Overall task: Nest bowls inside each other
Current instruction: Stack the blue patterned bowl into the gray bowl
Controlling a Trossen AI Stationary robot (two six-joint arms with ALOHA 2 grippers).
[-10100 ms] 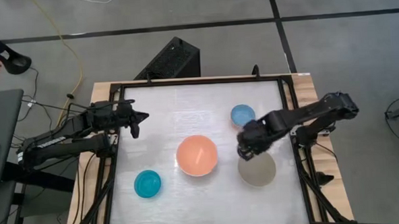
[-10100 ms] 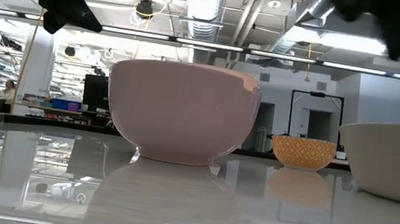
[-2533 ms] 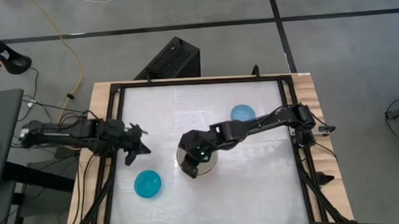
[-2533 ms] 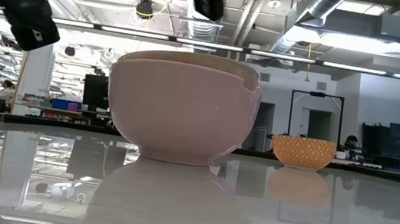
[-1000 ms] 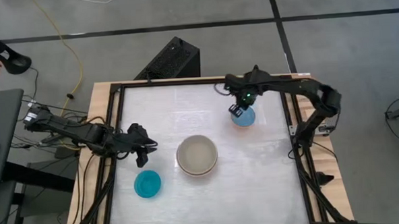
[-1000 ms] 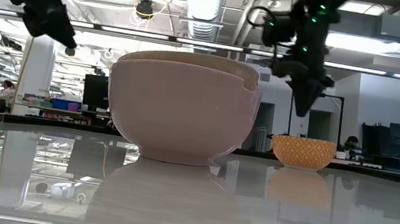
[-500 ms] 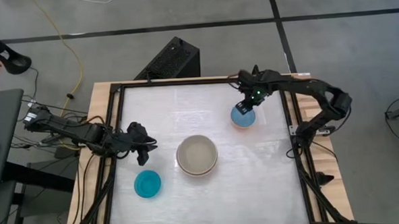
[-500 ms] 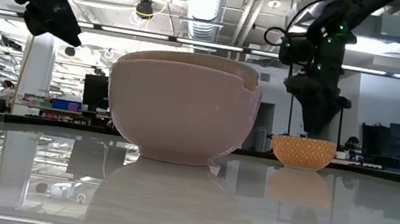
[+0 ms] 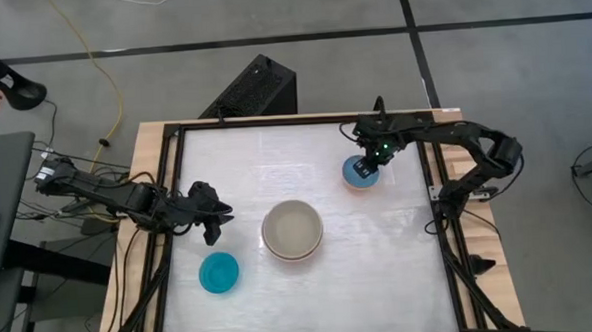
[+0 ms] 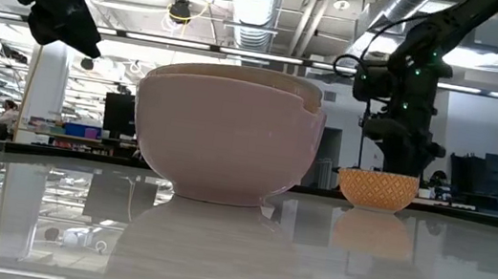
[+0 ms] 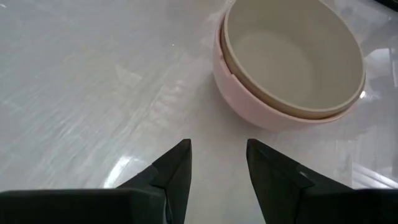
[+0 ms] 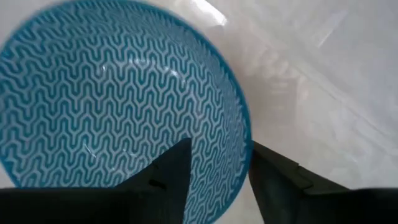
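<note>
A salmon-pink bowl (image 11: 249, 106) stands on its base mid-table with a grey-beige bowl (image 11: 292, 56) nested inside it. A teal bowl (image 9: 219, 273) sits near the front left. A small light-blue bowl (image 9: 354, 173), zigzag-patterned inside (image 12: 112, 106), sits at the far right. My right gripper (image 12: 219, 144) points down over this bowl's right rim (image 12: 244, 124), open, one finger above the inside and one outside. My left gripper (image 11: 217, 143) hovers open at the table's left, behind the teal bowl and left of the pink one, holding nothing.
A black frame (image 9: 432, 195) runs around the white tabletop (image 9: 276, 157), close to the light-blue bowl on the right. Bare table lies between the bowls and along the near edge. The room behind shows in the low view.
My right gripper has gone from the grey-beige bowl's earlier place toward the table's far edge and down, ending low over the light-blue bowl's right rim. The grey-beige bowl has moved from the table's right into the pink bowl; the other bowls have stayed in place.
</note>
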